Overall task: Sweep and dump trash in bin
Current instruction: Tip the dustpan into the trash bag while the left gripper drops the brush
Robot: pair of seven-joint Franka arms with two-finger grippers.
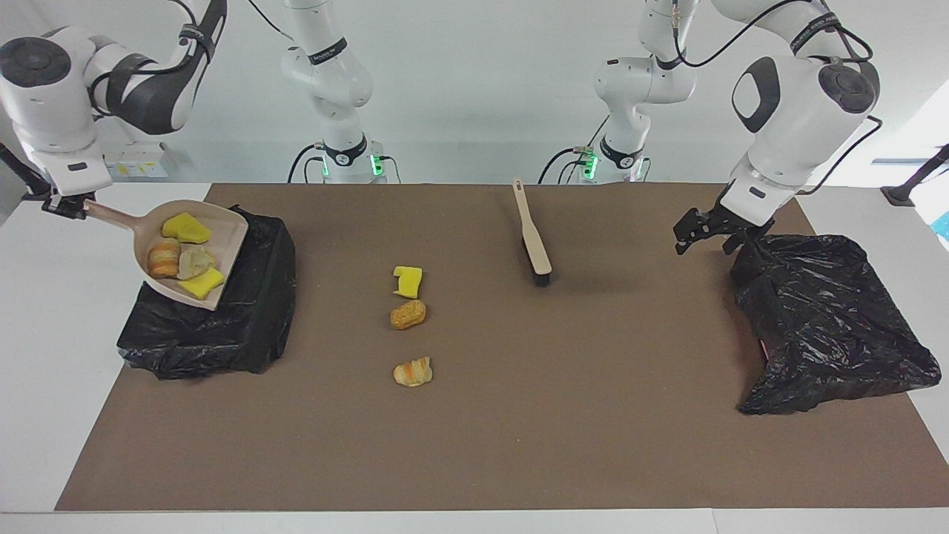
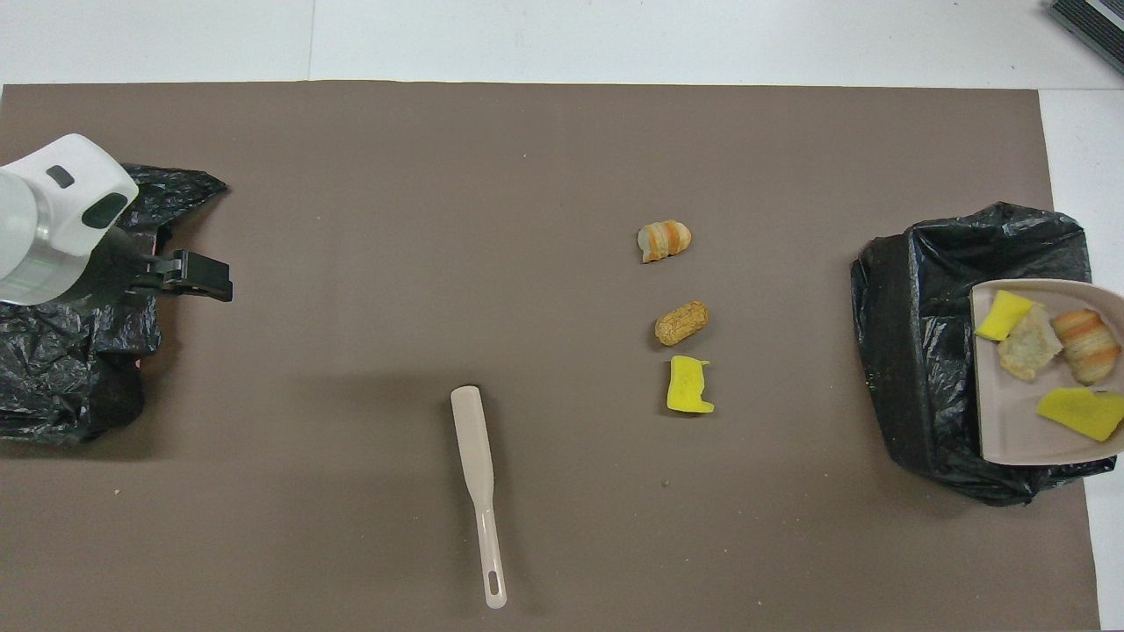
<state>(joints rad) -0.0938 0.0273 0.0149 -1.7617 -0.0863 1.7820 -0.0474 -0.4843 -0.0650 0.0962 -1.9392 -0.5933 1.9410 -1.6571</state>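
Note:
My right gripper is shut on the handle of the beige dustpan, which hangs tilted over the black-lined bin, mouth edge low. Several pieces of trash lie in the pan: yellow sponge, a striped lump, a tan lump. Three more lie in a row mid-mat: a yellow chunk, a brown lump, a striped lump. My left gripper hangs open and empty over the mat beside a black bag. In the overhead view my right gripper is out of frame.
A beige brush lies on the brown mat near the robots, bristles pointing away from them. A crumpled black bag sits at the left arm's end of the table. White table borders the mat.

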